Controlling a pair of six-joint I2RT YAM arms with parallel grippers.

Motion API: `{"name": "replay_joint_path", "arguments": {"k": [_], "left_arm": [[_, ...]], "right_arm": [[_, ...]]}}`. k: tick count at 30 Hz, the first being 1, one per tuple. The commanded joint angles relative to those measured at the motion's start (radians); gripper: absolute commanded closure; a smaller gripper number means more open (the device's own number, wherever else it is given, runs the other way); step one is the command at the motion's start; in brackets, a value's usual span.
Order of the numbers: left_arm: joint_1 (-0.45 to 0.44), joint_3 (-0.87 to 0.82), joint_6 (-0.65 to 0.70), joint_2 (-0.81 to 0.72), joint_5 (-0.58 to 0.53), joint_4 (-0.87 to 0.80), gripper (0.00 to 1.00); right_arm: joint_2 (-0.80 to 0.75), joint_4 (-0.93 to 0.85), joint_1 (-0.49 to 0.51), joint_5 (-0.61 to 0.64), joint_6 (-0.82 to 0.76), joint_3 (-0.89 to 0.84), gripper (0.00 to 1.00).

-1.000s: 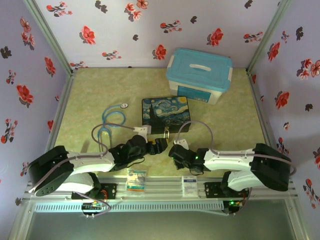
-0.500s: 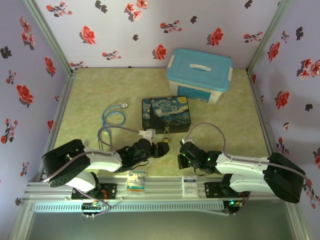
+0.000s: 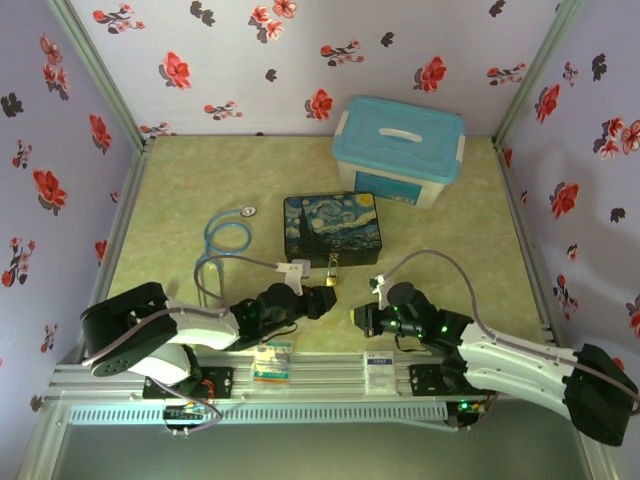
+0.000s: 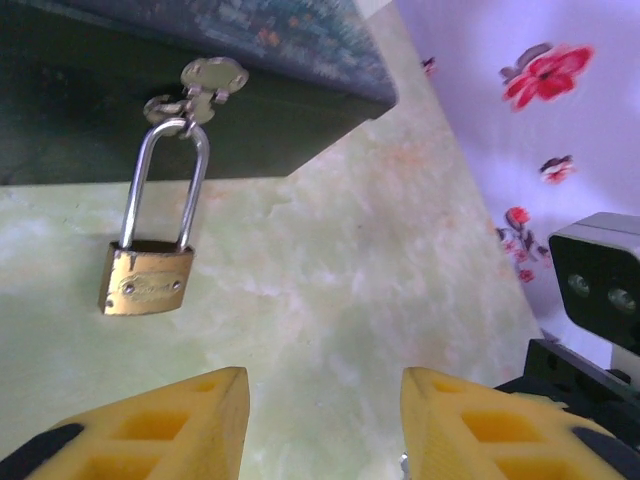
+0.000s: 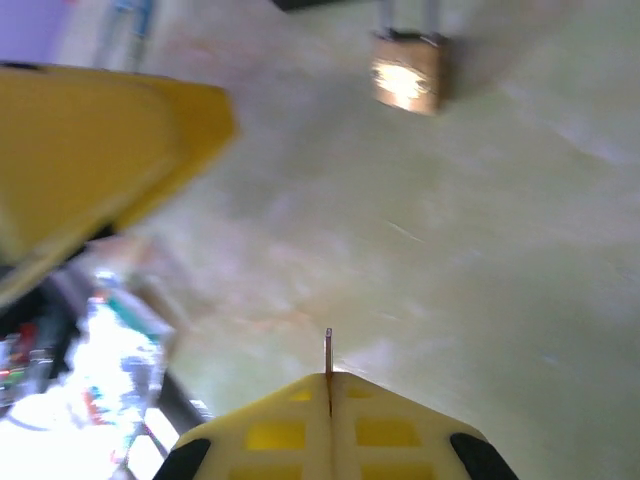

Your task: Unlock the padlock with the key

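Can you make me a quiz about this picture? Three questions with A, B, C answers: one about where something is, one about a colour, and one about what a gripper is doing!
1. Where is the padlock on the starry box?
A. inside it
B. hooked to its front clasp
C. on top of it

2. What colour is the lid of the plastic tub?
A. red
B. blue
C. green

3. The right gripper is:
A. wide open
B. shut on the padlock
C. shut on the key

Answers:
1 B, the shackle loops through the clasp.
2 B, the lid is light blue.
3 C, the fingers meet with a thin metal tip poking out.
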Motion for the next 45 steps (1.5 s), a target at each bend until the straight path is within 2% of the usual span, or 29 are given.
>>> {"name": "replay_joint_path", "arguments": {"k": [1,4,8,11,13,16,21,24,29,35,41,44,45], "left_arm": [[-0.006,-0.035,0.069,-0.077,-0.011,0.109,0.57],[-0.006,-0.029,0.091,-0.119,0.007,0.048,0.57],[-0.006,-0.022,0.12,-0.145,0.083,0.078,0.56],[-0.006,-0.007,0.139,-0.157,0.144,0.081,0.57],[-0.006,-0.005,0.143,-0.158,0.158,0.078,0.62],[-0.006,-0.019,0.136,-0.152,0.159,0.109,0.74],[-0.006,-0.025,0.123,-0.117,0.201,0.184,0.79],[-0.005,-0.026,0.118,-0.096,0.239,0.226,0.89],[-0.008,-0.034,0.084,-0.069,0.243,0.272,0.89],[-0.014,-0.075,0.065,-0.076,0.237,0.284,0.84],[-0.015,-0.063,0.071,-0.076,0.241,0.248,1.0],[-0.017,-0.059,0.062,-0.055,0.243,0.265,1.0],[-0.016,-0.059,0.06,-0.053,0.239,0.264,1.0]], "right_arm": [[-0.043,0.17,-0.04,-0.143,-0.021,-0.025,1.0],[-0.03,0.249,-0.092,-0.241,-0.02,-0.021,1.0],[0.023,0.326,-0.121,-0.376,-0.021,0.012,1.0],[0.053,0.375,-0.124,-0.428,-0.007,0.032,1.0],[0.065,0.421,-0.129,-0.449,0.017,0.032,1.0],[0.074,0.446,-0.129,-0.46,0.034,0.038,1.0],[0.074,0.445,-0.131,-0.458,0.037,0.035,1.0],[0.07,0.438,-0.132,-0.445,0.035,0.031,1.0],[0.059,0.422,-0.143,-0.417,0.031,0.028,1.0],[0.059,0.426,-0.156,-0.409,0.035,0.03,1.0],[0.059,0.46,-0.167,-0.404,0.054,0.02,1.0],[0.06,0.462,-0.168,-0.395,0.057,0.018,1.0],[0.06,0.455,-0.169,-0.388,0.057,0.018,0.93]]}}
